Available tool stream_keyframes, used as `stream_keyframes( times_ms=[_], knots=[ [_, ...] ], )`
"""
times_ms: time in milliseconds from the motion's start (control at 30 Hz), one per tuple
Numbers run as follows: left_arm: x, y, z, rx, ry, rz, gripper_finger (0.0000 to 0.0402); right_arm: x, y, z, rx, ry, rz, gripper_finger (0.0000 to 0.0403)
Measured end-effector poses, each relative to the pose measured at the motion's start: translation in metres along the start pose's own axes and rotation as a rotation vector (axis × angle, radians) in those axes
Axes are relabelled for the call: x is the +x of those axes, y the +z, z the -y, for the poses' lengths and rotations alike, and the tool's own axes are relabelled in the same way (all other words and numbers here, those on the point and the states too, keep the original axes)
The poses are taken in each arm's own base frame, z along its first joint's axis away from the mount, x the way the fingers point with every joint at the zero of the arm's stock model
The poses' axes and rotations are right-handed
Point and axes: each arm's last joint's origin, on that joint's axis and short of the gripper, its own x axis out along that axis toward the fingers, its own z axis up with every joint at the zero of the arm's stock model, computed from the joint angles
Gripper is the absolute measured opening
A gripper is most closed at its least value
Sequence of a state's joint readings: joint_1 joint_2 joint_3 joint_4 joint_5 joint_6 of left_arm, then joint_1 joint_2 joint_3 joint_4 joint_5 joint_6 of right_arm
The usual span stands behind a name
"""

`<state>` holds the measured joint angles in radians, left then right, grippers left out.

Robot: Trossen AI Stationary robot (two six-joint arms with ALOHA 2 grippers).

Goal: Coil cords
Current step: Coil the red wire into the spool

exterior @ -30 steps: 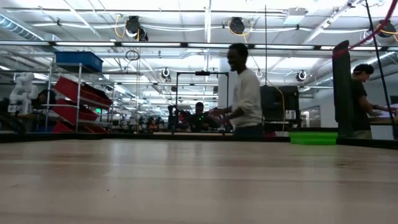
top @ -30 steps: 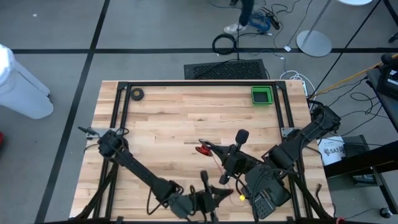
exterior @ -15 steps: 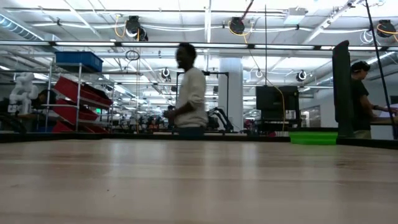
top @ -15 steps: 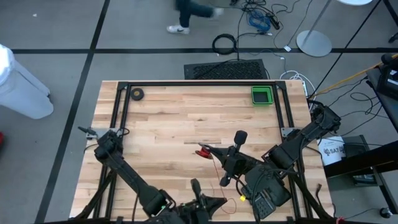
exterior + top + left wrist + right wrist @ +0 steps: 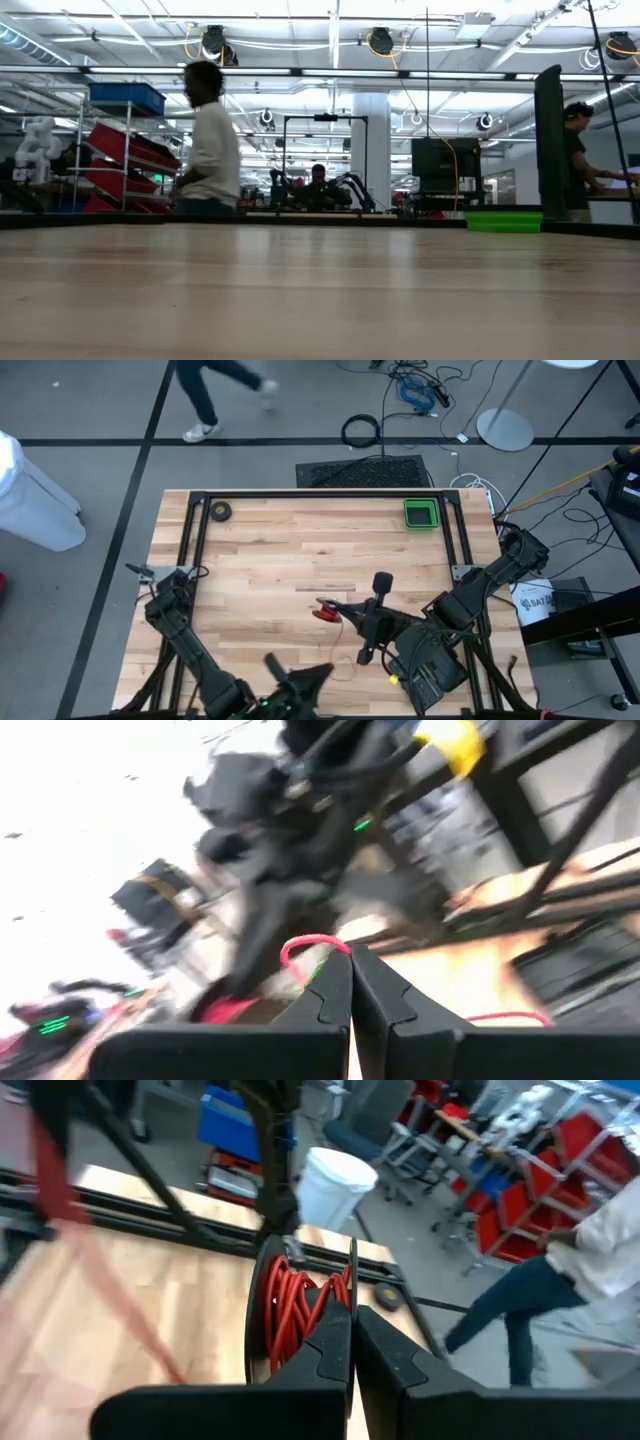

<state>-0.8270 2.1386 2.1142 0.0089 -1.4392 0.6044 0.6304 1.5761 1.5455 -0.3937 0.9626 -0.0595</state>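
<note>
- Right gripper [image 5: 330, 605] clamped on the reel [image 5: 285, 1310] wound with red cord [image 5: 325, 613], over the table [image 5: 290, 550] centre.
- Left gripper [image 5: 350, 982] pinched on the cord's far end (near front edge).
- Person [image 5: 208, 140] behind the table.

One camera looks straight down on the whole table [image 5: 300, 550] and surrounding floor, another sits level with the tabletop facing the room beyond, and each wrist camera peers closely past its own claw, the right wrist and overhead views sharing the table's far edge.
</note>
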Motion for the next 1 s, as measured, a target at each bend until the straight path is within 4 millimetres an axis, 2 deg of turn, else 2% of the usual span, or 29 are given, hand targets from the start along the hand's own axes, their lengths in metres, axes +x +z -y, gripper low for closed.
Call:
stream_keyframes(
  times_ms=[100,333,500,667,833,1000],
  knots=[
    [-0.011,0.004,-0.006,0.052,0.078,-0.056,0.0,-0.001,0.0,-0.001,0.018,0.06,0.003,0.0],
    [-0.03,0.015,-0.021,0.044,0.053,-0.037,0.0,-0.001,0.0,-0.004,0.036,0.167,0.005,0.0],
    [-0.035,0.018,-0.029,0.023,0.048,-0.033,0.0,-0.002,0.0,-0.007,0.045,0.29,0.008,0.0],
    [-0.029,0.018,-0.029,0.033,0.043,-0.027,0.0,-0.002,0.0,-0.009,0.052,0.343,0.007,0.0],
    [-0.015,0.02,-0.027,0.001,-0.075,0.074,0.0,-0.001,0.002,-0.007,0.069,0.331,0.02,0.0],
    [-0.003,0.019,-0.028,0.005,-0.055,0.059,0.0,0.0,0.002,-0.007,0.078,0.329,0.015,0.0]
  ],
)
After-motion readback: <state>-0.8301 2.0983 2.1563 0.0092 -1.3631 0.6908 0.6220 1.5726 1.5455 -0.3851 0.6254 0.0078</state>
